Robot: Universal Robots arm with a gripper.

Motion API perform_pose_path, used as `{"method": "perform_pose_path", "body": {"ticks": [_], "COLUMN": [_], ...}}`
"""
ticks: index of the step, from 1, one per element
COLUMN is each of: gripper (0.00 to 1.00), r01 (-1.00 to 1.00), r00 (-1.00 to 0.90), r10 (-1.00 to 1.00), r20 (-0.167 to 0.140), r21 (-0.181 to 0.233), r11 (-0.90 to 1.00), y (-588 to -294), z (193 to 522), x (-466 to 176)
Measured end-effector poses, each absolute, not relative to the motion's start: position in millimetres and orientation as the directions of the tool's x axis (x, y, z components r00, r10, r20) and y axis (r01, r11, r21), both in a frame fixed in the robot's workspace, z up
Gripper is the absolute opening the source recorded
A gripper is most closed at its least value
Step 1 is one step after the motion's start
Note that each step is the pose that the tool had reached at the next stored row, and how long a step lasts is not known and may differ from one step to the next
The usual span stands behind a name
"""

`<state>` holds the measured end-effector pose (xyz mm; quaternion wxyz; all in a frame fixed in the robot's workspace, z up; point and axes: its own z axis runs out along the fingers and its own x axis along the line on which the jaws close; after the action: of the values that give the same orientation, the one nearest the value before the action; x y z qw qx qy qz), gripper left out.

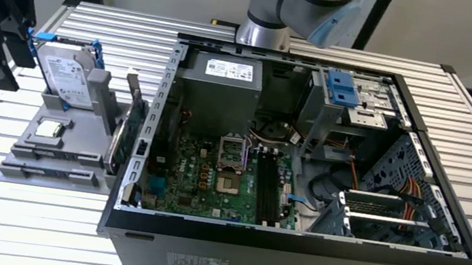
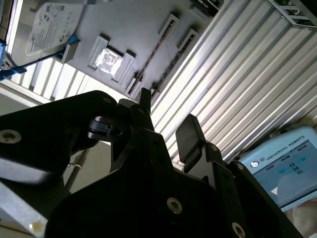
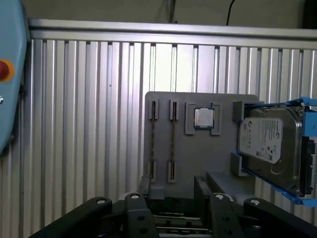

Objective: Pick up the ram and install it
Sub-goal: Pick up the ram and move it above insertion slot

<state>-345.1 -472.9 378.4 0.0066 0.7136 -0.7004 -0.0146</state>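
Hovering at the exterior view's upper left, the gripper (image 3: 172, 192) has its jaws apart with only open space between the two black fingers (image 3: 203, 191). The ram (image 3: 172, 144) stands on edge in a slot of the grey holder (image 3: 218, 163), seen as a thin strip in both wrist views. It is apart from the fingertips and roughly in line with the gap between them. A second thin stick (image 3: 153, 144) sits in the neighbouring slot, just beside and parallel to it (which of the two is closer to the jaws cannot be told).

On the same holder a square processor chip (image 3: 203, 118) lies flat in its recess near the sticks. Next to that, a hard drive (image 3: 270, 144) in a blue frame leans upright. The holder rests on a ribbed aluminium table (image 3: 89, 124).

In the exterior view, a green card (image 1: 133, 129) with a metal bracket stands upright between the holder and the open computer case (image 1: 295, 243). The case fills the frame's centre and right, with its motherboard (image 1: 211, 177) exposed.
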Motion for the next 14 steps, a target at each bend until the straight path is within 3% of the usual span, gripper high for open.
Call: {"method": "perform_pose_path", "body": {"ticks": [14], "gripper": [1.0], "r01": [-0.999], "r00": [0.018], "r10": [-1.0], "r20": [-0.012], "r21": [0.03], "r11": [-0.018], "y": [-472.7], "z": [374.4], "x": [-345.1]}}
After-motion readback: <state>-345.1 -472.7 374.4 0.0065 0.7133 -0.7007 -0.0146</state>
